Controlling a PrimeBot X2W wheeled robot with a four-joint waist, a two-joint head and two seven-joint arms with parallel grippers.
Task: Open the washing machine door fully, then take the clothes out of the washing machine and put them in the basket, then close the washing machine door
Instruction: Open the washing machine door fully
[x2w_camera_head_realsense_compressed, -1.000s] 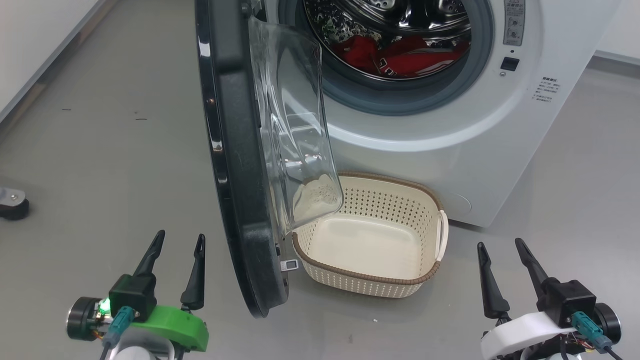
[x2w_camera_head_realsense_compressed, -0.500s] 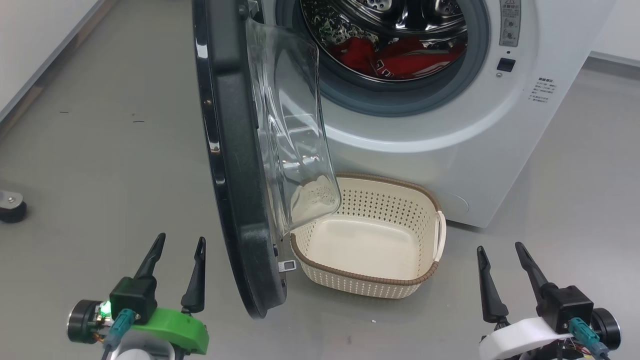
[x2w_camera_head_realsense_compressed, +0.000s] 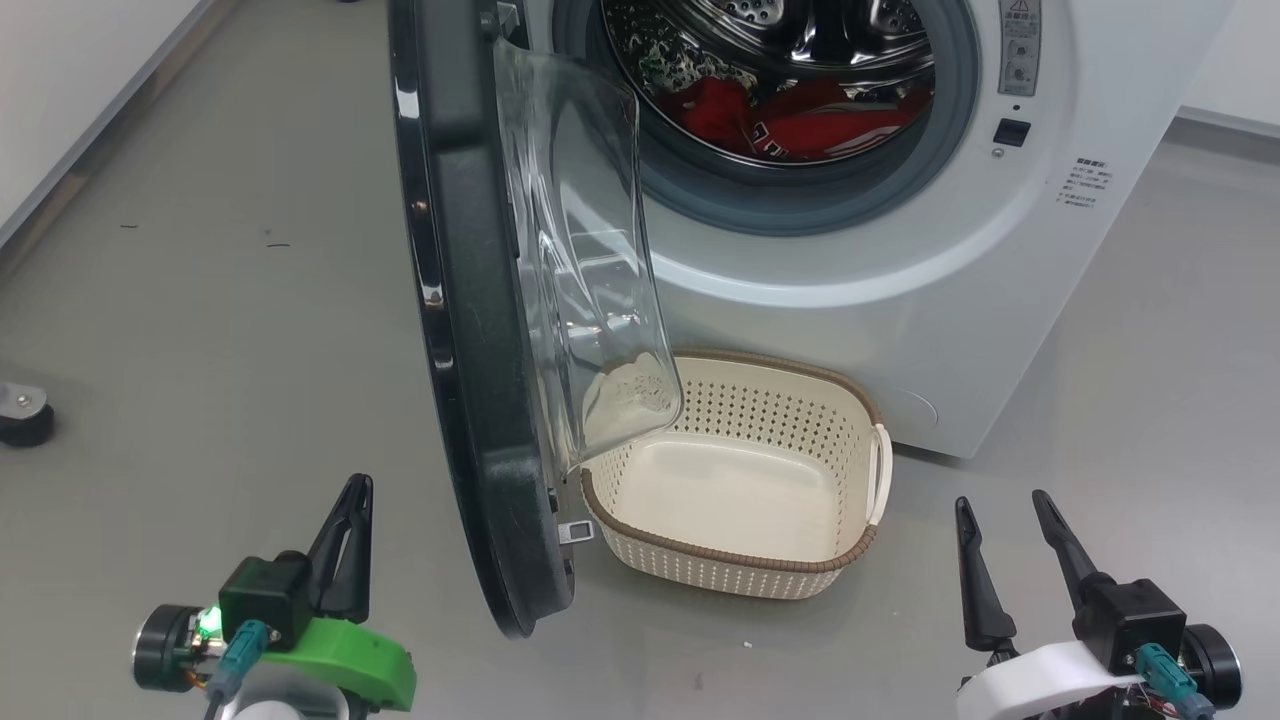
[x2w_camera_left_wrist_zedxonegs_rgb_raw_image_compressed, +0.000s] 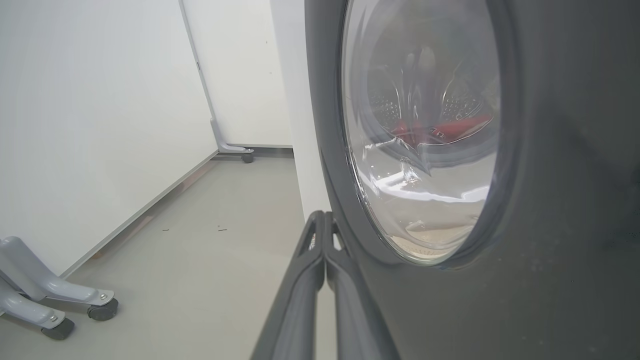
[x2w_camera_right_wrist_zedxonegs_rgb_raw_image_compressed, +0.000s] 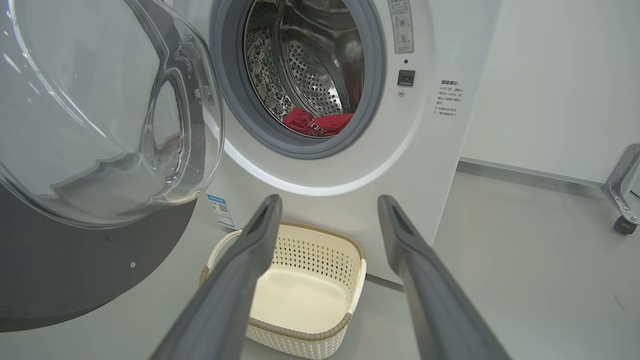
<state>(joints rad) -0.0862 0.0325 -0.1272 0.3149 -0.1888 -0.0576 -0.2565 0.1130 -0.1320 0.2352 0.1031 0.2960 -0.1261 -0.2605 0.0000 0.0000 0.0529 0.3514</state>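
**Door only partway open**

The washing machine door (x2w_camera_head_realsense_compressed: 470, 330) stands ajar, not swung fully back. The clothes (x2w_camera_head_realsense_compressed: 800, 120) lie inside the washing machine (x2w_camera_head_realsense_compressed: 900, 260); the basket (x2w_camera_head_realsense_compressed: 730, 556) below is empty. The left claw (x2w_camera_head_realsense_compressed: 358, 485) is clenched on nothing, the right claw (x2w_camera_head_realsense_compressed: 1001, 500) released.

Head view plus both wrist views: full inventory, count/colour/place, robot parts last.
washing machine: one, white, straight ahead, drum exposed
washing machine door: one, black with clear glass bowl, swung open on the machine's left
clothes: red heap, number unclear, low in the drum
basket: one, cream with brown rim, nothing in it, on the floor before the machine
sticker: one, blue, on the machine front above the basket
stand legs: four, grey, on casters, by the white walls
left claw: one, dark fingers, shut, holding nothing, near the door's outer face
right claw: one, dark fingers, open, right of the basket
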